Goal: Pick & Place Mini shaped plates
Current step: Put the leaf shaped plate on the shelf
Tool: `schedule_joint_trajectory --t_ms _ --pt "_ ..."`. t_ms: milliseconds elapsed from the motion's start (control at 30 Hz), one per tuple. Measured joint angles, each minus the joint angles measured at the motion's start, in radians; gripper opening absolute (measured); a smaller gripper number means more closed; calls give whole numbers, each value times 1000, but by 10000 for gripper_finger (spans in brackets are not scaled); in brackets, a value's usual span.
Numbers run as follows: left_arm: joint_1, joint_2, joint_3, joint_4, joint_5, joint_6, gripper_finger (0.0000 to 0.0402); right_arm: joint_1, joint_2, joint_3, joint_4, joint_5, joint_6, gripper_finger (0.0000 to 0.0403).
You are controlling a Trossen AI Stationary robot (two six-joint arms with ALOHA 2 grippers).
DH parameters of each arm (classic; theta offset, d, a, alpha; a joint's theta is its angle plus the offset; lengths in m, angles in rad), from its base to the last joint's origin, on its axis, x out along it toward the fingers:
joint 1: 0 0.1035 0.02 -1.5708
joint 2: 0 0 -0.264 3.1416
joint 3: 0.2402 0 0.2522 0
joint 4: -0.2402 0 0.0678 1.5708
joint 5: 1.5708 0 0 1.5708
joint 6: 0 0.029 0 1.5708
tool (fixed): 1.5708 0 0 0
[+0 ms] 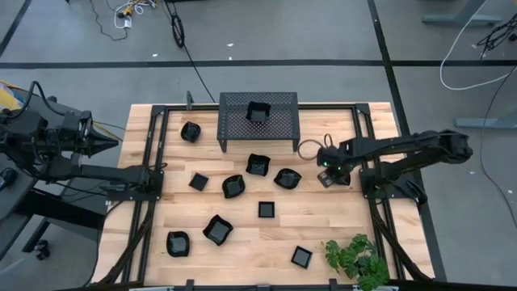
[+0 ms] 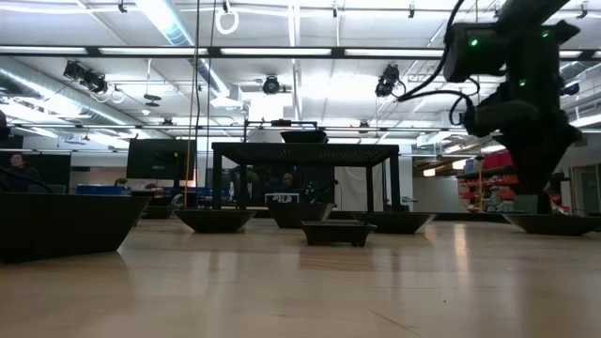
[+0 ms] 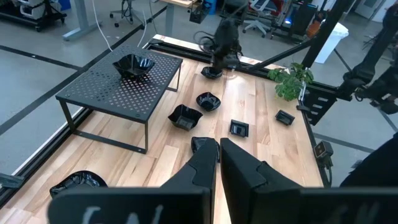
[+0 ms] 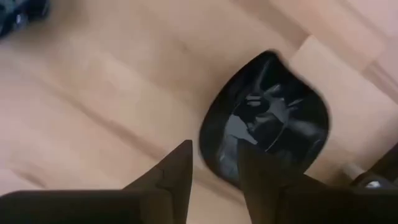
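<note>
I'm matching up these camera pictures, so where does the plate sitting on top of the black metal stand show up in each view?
High view: the plate sits top centre, on the stand.
Low view: its rim shows just above the stand's top, centre.
Left wrist view: upper left, on the stand.
Right wrist view: not in it.
Shared landmark: the perforated stand.

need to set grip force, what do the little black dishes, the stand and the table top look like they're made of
Little black dishes: hard and glossy, likely glazed ceramic or plastic; the one at the right gripper mirrors light sharply.
Stand: matte black perforated sheet metal on thin legs, holes showing across its top.
Table top: pale wood planks, grain and seams visible, with a slight sheen in the low view.
</note>
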Motion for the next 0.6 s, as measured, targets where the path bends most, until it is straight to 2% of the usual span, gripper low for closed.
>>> schedule_joint_trajectory --t_ms 267,400,600 --pt "0 0 0 0 0 0 25 205 49 4 -11 124 28 126" --pt "0 0 0 0 0 0 25 252 142 49 -46 133 28 126" --pt "0 0 0 0 0 0 25 286 260 135 -55 213 28 126"
